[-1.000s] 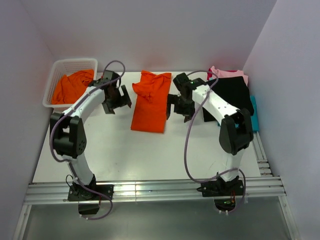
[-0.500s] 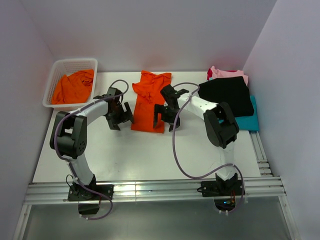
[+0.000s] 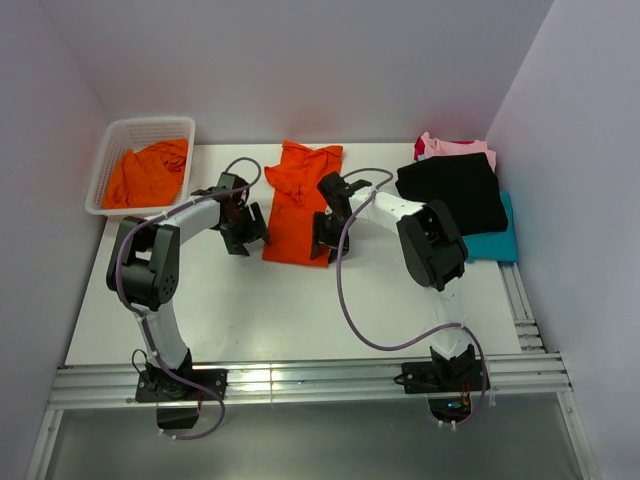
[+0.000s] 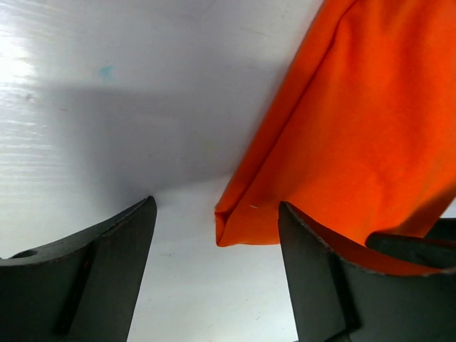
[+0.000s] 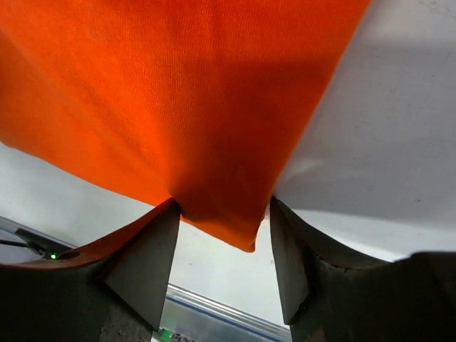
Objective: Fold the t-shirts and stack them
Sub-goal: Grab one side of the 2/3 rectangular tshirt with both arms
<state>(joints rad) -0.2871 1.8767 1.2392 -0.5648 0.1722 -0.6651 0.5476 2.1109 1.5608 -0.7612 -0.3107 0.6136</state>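
An orange t-shirt, folded into a long strip, lies on the white table between my arms. My left gripper is open at the strip's near left corner; in the left wrist view that corner lies between the two fingers. My right gripper is open at the near right corner; in the right wrist view the corner sits between the fingers. A stack of black, pink and teal t-shirts lies at the right.
A white mesh basket at the back left holds more crumpled orange t-shirts. Grey walls close in left, back and right. A metal rail runs along the near edge.
Both grippers have come down and inward from beside the strip's middle to its near corners, the left one moving right and the right one moving left. The shirt has not moved.
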